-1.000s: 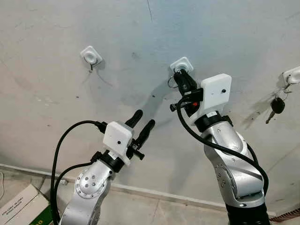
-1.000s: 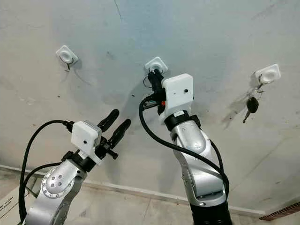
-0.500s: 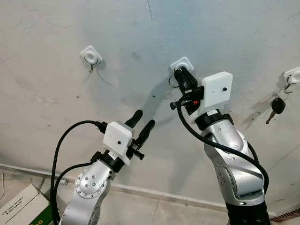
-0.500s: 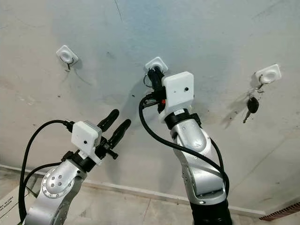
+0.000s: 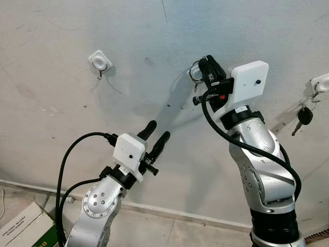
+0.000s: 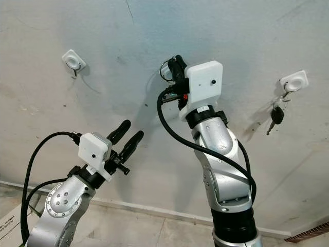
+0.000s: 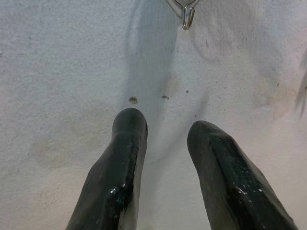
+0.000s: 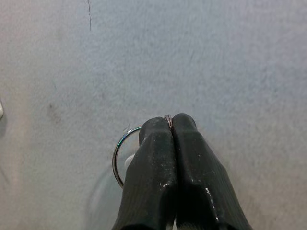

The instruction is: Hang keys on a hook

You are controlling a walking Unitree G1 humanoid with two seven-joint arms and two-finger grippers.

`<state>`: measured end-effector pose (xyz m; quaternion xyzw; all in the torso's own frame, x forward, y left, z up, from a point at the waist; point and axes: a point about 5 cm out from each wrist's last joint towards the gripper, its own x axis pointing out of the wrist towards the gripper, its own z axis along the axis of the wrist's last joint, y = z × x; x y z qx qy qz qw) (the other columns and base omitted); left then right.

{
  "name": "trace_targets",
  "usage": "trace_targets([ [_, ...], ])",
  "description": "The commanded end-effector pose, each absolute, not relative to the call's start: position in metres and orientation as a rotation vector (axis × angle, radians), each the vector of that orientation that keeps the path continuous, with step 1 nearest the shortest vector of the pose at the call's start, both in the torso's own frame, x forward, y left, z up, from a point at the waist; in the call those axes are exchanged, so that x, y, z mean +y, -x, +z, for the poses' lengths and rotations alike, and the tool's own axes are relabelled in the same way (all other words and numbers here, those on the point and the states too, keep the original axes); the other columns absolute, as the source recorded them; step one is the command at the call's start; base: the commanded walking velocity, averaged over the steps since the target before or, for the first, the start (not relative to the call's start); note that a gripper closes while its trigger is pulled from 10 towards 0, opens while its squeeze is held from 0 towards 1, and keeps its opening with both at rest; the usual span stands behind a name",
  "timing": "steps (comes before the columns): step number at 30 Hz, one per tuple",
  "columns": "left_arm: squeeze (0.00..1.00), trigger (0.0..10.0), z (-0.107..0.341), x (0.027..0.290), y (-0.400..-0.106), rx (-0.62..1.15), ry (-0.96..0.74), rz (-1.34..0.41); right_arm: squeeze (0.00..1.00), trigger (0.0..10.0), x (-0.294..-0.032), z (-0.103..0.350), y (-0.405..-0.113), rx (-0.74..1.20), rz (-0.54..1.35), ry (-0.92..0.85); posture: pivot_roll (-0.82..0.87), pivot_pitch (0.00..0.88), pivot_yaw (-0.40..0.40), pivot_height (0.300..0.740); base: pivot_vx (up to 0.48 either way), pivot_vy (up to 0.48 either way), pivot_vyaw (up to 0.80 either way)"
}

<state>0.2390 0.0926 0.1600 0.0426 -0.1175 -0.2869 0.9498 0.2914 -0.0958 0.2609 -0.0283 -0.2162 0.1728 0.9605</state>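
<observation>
In the left eye view the right gripper (image 5: 207, 66) is raised against the grey wall (image 5: 61, 56), and its two black fingers are pressed together on a metal key ring (image 5: 194, 71), which sticks out to the left of the fingertips. The middle hook is hidden behind this gripper, so I cannot tell if the ring touches it. A white hook (image 5: 99, 62) is on the wall to the far left, with nothing on it. Another hook (image 5: 320, 83) at the right edge carries a dark key (image 5: 304, 116) (it hangs down freely). The left gripper (image 5: 157, 133) is lower, with fingers apart and holding nothing.

In the left wrist view the two fingers (image 7: 120, 172) point at the wall below the middle hook.

In the right wrist view the ring (image 8: 121, 156) curves out beside the closed fingertips.
</observation>
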Motion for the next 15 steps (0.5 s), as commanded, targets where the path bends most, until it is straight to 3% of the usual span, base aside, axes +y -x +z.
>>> trace_targets([
  [1, 0.0, 10.0, 0.16, 0.093, -0.24, -0.238, -0.098, -0.583, 0.0, 10.0, -0.093, 0.256, -0.291, -0.431, 0.356, 0.053, -0.05, 0.07, 0.007, 0.74, 0.0, 0.0, 0.0],
  [15, 0.0, 10.0, 0.16, 0.095, -0.239, -0.237, -0.105, -0.579, 0.0, 10.0, -0.087, 0.24, -0.293, -0.393, 0.368, 0.053, -0.03, 0.073, 0.008, 0.74, 0.0, 0.0, 0.0],
])
